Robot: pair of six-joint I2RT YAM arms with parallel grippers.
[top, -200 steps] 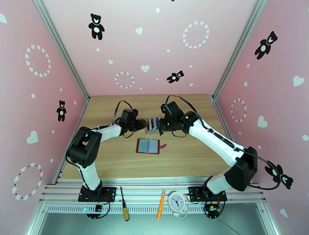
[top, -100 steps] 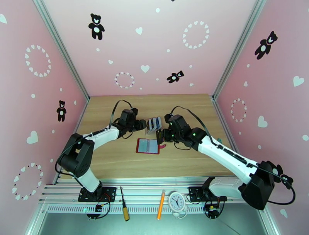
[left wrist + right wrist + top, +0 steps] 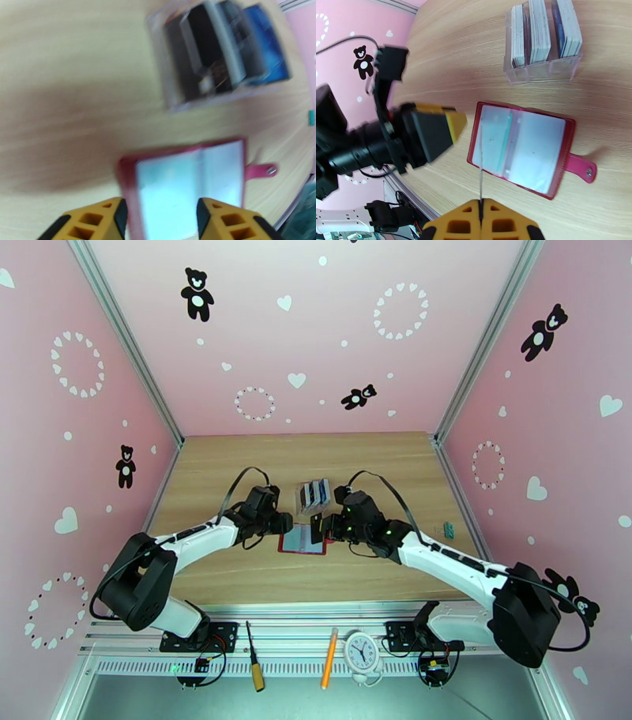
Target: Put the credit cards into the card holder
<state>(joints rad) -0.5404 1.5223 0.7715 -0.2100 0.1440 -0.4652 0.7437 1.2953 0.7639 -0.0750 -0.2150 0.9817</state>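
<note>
Directly ahead of the right pincer (image 3: 480, 206) lies the holder (image 3: 521, 148). It is opened flat on the table (image 3: 446, 47), with its snap tab (image 3: 584, 167) pointing away from the left pincer (image 3: 160, 215). The right pincer is pressed together on a single card (image 3: 480, 158). We see this card edge-on, as a thin line rising from the fingertips over the holder's page nearer the left pincer. The left pincer is spread, with nothing between its fingers, and hangs just beside and partly over that same end of the holder.

Step in hand, as we judge it: bringing the card to the mouth of a pocket. The next move calls for laying the card flatter, lining its leading edge up with a pocket opening, and sliding it in while the holder keeps its place. The left pincer seems placed to pin the holder down, though we cannot tell whether it touches it.

Containers: beyond the holder from the right pincer stands the clear rack (image 3: 543, 71), which holds the other cards (image 3: 539, 27) upright in three packs, side by side. The holder's pockets (image 3: 539, 154) look pale grey. A teal streak shows in the pocket under the card, and we cannot tell whether it is a card already stowed.
</note>
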